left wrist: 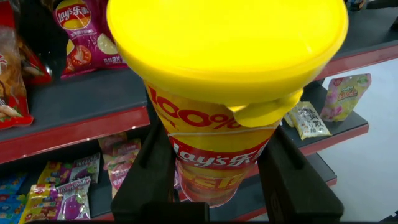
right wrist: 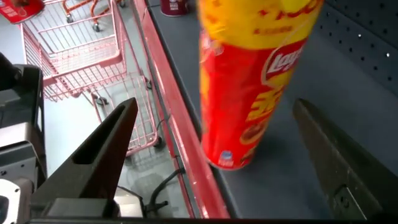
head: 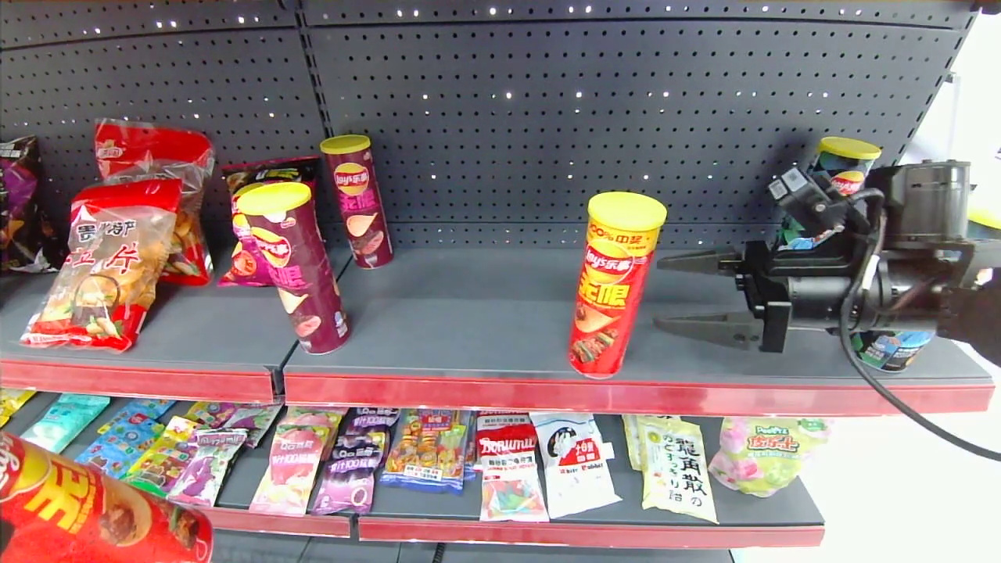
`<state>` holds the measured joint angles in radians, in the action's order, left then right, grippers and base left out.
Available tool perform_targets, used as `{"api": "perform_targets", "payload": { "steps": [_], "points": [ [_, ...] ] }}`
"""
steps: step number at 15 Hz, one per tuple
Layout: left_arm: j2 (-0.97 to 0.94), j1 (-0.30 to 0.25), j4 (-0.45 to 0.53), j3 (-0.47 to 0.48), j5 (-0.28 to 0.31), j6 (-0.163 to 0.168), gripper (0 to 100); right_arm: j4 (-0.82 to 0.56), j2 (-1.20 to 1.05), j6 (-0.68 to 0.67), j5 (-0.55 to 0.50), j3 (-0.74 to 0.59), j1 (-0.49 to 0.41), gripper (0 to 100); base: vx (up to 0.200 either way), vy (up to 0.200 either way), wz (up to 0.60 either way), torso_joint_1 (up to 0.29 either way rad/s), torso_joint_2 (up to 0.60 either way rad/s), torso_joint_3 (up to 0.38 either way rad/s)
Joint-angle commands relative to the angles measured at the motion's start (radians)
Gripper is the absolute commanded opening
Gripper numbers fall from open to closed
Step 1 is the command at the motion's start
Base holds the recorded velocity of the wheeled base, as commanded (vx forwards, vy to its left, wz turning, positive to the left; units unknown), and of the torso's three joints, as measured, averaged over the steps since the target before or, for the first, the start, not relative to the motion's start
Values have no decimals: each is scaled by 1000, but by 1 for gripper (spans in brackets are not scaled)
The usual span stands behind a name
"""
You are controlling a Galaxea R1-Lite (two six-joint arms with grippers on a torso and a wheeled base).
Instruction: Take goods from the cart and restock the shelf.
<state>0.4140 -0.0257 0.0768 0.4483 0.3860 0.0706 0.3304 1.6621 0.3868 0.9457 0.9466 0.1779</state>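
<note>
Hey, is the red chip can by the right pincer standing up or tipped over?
Upright. The red chip can stands on its base on the shelf, yellow lid uppermost.

Your grey shelf [head: 485, 313] carries a red can [head: 614, 285] upright near its front edge and a purple can [head: 295, 270] further left. Snack bags [head: 109, 266] crowd the left end; sweet packets [head: 508, 461] lie flat on the lower shelf [head: 594, 536].

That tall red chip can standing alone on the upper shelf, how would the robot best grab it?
Around the middle of the red can, coming in level from the robot's right. It stands upright on the shelf, a round straight tube, so two fingers can close on opposite sides below the wider lid. The open right gripper points at it that way.
</note>
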Motion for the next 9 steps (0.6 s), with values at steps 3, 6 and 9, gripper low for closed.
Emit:
{"api": "perform_targets", "payload": {
  "steps": [3,6,9],
  "points": [
    [6,0,1,-2,-2,0,0,-1,-301,-3,-124,-189,43,100,0,0,0,0,0,0],
    [29,0,-3,0,-2,0,0,-1,-594,-13,-400,-327,86,100,0,0,0,0,0,0],
    [28,0,-2,0,-1,0,0,-8,-938,-111,-927,-537,26,100,0,0,0,0,0,0]
  ]
}}
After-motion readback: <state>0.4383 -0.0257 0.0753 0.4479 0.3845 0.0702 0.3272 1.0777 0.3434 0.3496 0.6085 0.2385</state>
